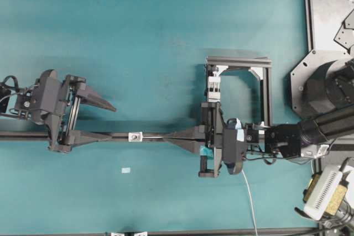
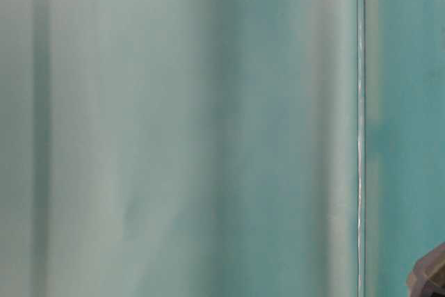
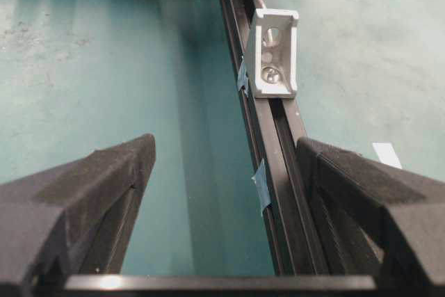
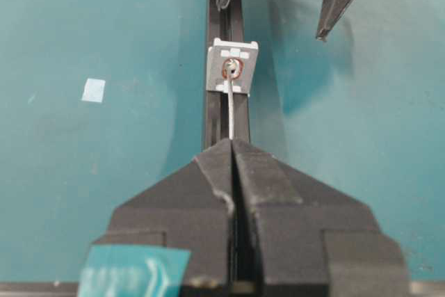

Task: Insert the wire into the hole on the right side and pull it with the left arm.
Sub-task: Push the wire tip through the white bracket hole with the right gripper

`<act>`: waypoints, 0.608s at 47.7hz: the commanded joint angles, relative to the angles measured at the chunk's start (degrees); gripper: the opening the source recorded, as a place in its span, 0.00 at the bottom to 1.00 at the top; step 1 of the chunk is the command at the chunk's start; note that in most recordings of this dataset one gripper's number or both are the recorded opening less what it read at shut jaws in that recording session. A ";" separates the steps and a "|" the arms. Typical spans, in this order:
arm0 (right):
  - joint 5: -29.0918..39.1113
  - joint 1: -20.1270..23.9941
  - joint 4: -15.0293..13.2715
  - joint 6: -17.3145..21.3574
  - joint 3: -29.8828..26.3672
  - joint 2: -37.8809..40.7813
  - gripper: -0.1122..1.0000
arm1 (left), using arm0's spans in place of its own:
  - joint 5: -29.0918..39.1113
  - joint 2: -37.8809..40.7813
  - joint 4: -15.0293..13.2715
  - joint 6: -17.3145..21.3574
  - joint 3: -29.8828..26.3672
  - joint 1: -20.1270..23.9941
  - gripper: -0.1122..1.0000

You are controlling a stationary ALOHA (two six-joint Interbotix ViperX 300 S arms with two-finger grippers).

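My right gripper, pinching the wire, has its tip at the bracket's hole. I should feed straight along the rail; my left gripper waits spread beyond.

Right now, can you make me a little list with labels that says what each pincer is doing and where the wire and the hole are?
wire: thin wire, tip at the hole
hole: in the small silver bracket on the black rail
right pincer: shut on the wire, close behind the bracket
left pincer: open, holding nothing, on the bracket's other side
surface: teal table
table-level view: too blurred to tell
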 commanded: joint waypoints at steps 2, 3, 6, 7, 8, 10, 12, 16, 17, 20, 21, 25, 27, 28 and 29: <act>-0.62 -0.09 0.09 0.09 -0.70 -0.79 0.11 | -0.44 -1.32 -0.09 0.09 -0.53 -0.18 0.87; -0.53 -0.18 0.09 0.09 -0.79 -0.70 0.11 | -0.44 -1.32 -0.09 0.09 -0.53 -0.18 0.87; -0.62 -0.26 0.09 0.00 -0.97 -0.70 0.11 | -0.44 -1.32 -0.09 0.09 -0.62 -0.18 0.87; -0.62 -0.26 0.09 0.00 -1.05 -0.70 0.11 | -0.44 -1.23 -0.09 0.09 -0.53 -0.18 0.87; -0.62 -0.26 0.09 0.00 -1.23 -0.62 0.11 | -0.35 -1.32 -0.09 0.09 -0.62 -0.18 0.87; -0.62 -0.44 0.09 -0.09 -1.41 -0.44 0.11 | -0.35 -1.23 -0.09 0.09 -0.62 -0.18 0.87; -0.53 -0.53 0.09 -0.09 -1.67 -0.26 0.11 | -0.35 -1.32 -0.09 0.09 -0.70 -0.18 0.87; -0.62 -0.88 0.09 -0.18 -2.11 0.18 0.11 | -0.35 -1.23 -0.09 0.18 -0.70 -0.18 0.87; -0.62 -0.97 0.09 -0.18 -2.29 0.26 0.11 | -0.35 -1.23 -0.09 0.09 -0.62 -0.18 0.87; -0.62 -1.23 0.09 -0.26 -2.55 0.53 0.11 | -0.26 -1.23 -0.09 0.09 -0.70 -0.18 0.87; -0.62 -1.41 0.09 -0.26 -2.64 0.62 0.11 | -0.26 -1.32 -0.09 0.09 -0.70 -0.18 0.87; -0.53 -1.76 0.00 -0.35 -2.99 0.79 0.11 | -0.26 -1.32 -0.09 0.18 -0.62 -0.26 0.87; -0.62 -1.93 0.00 -0.35 -3.08 0.88 0.11 | -0.26 -1.23 -0.09 0.18 -0.70 -0.35 0.87; -0.53 -2.11 0.09 -0.53 -3.16 0.88 0.11 | -0.26 -1.23 -0.09 0.09 -0.62 -0.35 0.87; -0.62 -2.20 0.09 -0.53 -3.25 0.88 0.11 | -0.26 -1.23 -0.09 0.09 -0.70 -0.35 0.87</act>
